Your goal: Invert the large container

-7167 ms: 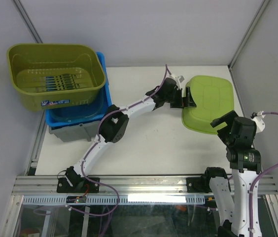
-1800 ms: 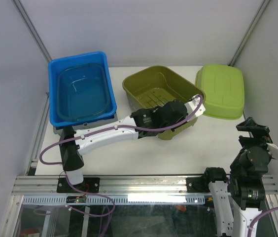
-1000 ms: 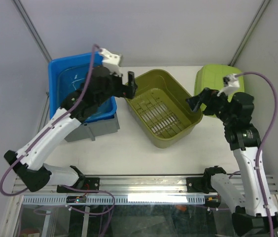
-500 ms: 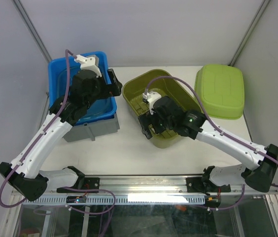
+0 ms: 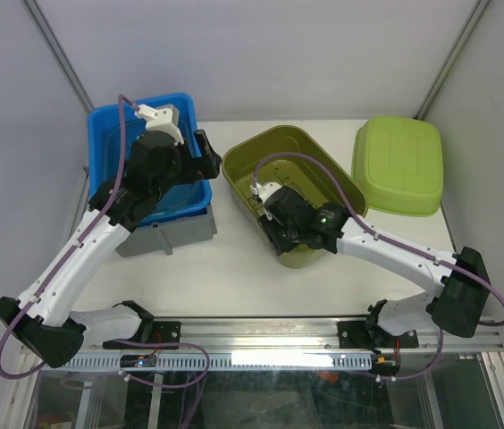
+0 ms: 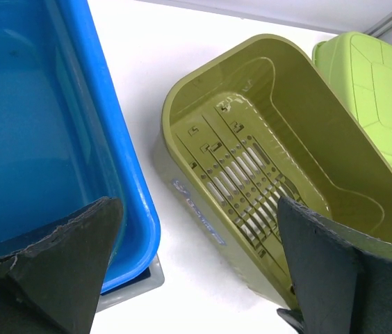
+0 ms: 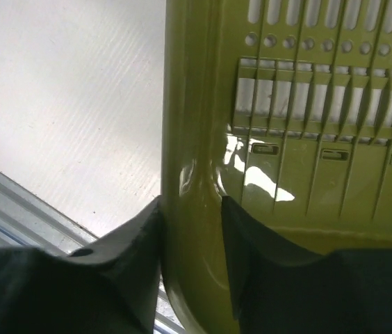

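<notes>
Since the large container (image 5: 306,179), upright mid-frame on the surface (image 5: 234,268), looks light, stiff and slick, its near rim, straddled by the right gripper (image 7: 192,229), suits turning, while the left gripper (image 6: 196,209) hangs spread.

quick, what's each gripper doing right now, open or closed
left gripper: open, holding nothing
right gripper: still closing on the rim of the olive container

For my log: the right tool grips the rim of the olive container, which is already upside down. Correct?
No: the right tool is still closing on the rim of the olive container, and it is open side up; the left wrist view shows its slotted floor.
</notes>
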`<state>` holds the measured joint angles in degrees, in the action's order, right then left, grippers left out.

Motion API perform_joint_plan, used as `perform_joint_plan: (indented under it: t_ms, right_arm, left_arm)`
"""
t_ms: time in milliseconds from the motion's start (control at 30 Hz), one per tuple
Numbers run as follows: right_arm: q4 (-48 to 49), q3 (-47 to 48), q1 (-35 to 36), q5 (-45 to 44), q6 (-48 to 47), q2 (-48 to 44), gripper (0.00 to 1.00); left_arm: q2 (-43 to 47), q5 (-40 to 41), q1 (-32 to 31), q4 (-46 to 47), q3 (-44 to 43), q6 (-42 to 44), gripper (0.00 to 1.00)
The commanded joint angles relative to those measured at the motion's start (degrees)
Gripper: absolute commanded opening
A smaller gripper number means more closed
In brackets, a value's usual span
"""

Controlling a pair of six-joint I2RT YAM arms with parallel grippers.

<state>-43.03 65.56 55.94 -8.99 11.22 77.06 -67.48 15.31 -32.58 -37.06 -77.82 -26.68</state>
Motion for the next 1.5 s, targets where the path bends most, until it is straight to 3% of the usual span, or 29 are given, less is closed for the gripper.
perform_joint_plan:
  t_ms: [0, 100, 200, 400, 533, 667, 867, 967, 1133, 1200, 1367, 1467]
  right_arm:
    - [3.1, -0.2, 0.5, -1.9, 0.7, 1.0, 0.29]
    - [3.5, 1.5, 0.3, -1.7, 0.8, 0.4, 0.0]
    - [4.7, 5.8, -2.0, 7.9, 2.5, -1.9, 0.0]
    - [16.3, 9.3, -14.0, 28.3, 12.9, -6.3, 0.0]
    - [32.0, 5.4, -23.0, 40.7, 26.5, -8.1, 0.0]
    - [54.9, -1.3, -29.4, 49.1, 44.4, -8.2, 0.0]
    - [87.4, -8.9, -35.3, 53.2, 67.3, -2.1, 0.0]
    - [107.3, -14.4, -38.1, 53.3, 82.4, 3.4, 0.0]
    - [132.0, -19.9, -40.3, 51.1, 98.4, 13.3, 0.0]
    - [136.8, -21.5, -41.2, 50.2, 101.6, 15.8, 0.0]
    - [137.0, -26.0, -44.4, 52.5, 101.1, 16.5, 0.0]
    - [137.0, -28.0, -46.4, 54.7, 101.2, 16.5, 0.0]
  left_arm:
    - [1.9, -1.8, 0.1, 3.7, 1.2, -0.6, 0.99]
    - [1.6, -3.2, 0.1, 4.0, 1.4, -0.7, 0.99]
    - [1.7, -3.1, 0.2, 4.1, 1.3, -0.5, 0.99]
    - [1.0, -4.1, 0.1, 3.4, -1.4, -1.2, 0.99]
    - [1.8, -4.5, 0.2, 3.5, -2.2, -1.2, 0.99]
    - [3.3, -4.9, 0.1, 3.5, -2.6, -0.9, 0.99]
    - [4.3, -8.0, 0.2, 3.2, -2.7, -0.4, 0.99]
    - [4.2, -11.8, 0.1, 3.1, -2.7, 0.5, 0.99]
    - [3.6, -18.0, 0.1, 3.0, -1.7, 1.6, 0.99]
    - [3.2, -20.4, 0.1, 3.1, -0.9, 2.2, 0.99]
    - [1.3, -26.5, 0.1, 3.7, 0.9, 3.2, 0.99]
    - [-0.2, -26.2, 0.1, 4.9, 1.6, 3.4, 0.99]
